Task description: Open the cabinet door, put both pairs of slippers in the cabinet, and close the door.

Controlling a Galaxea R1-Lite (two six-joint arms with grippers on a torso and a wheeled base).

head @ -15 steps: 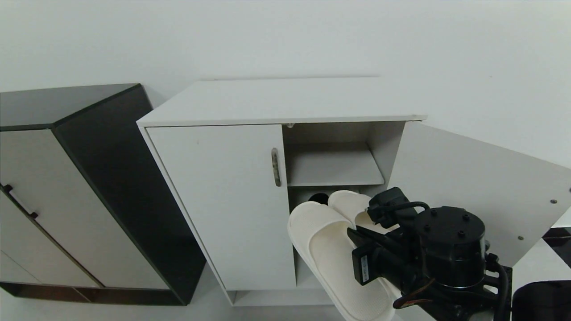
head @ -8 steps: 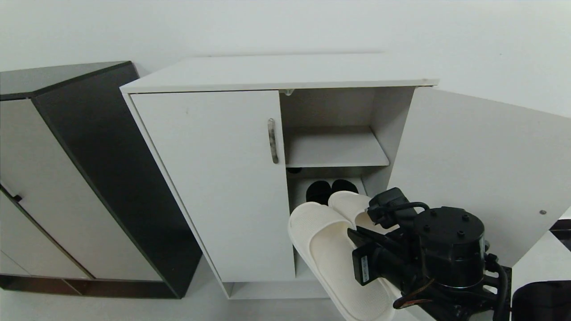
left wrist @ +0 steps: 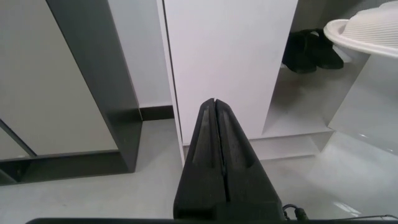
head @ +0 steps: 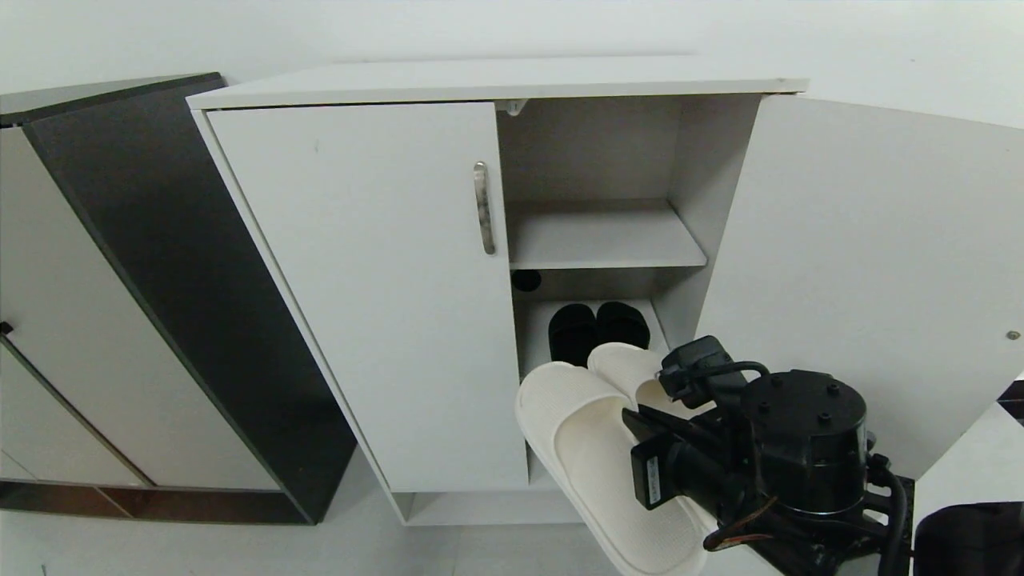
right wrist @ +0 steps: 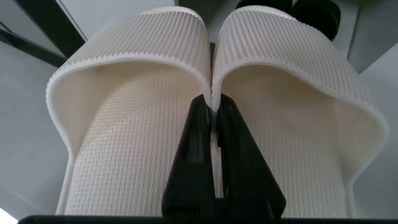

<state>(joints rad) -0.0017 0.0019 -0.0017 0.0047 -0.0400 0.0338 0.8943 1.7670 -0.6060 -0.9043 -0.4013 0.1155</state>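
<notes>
Pinching cream ribbed foam slippers point(right wrist: 140, 106) by their inner edges, right gripper point(right wrist: 214, 107) is clamping them | left gripper point(left wrist: 214, 104) is sitting closed, empty | black slippers point(head: 597, 328) are lying ahead of right gripper.

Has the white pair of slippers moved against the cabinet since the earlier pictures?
Yes. The white slippers in the right pincer now lie lower against the cabinet shelf; the camera shifted too.

The right door point(head: 864, 264) stands wide open, so the right half of the cabinet point(head: 496, 80) is the way in. The shut left door point(head: 360, 280) blocks the other half. A shelf point(head: 600, 240) splits the space inside. Under it, black slippers point(head: 596, 328) reach forward to about the front edge. White slippers point(head: 592, 432) hang just outside the opening.
</notes>
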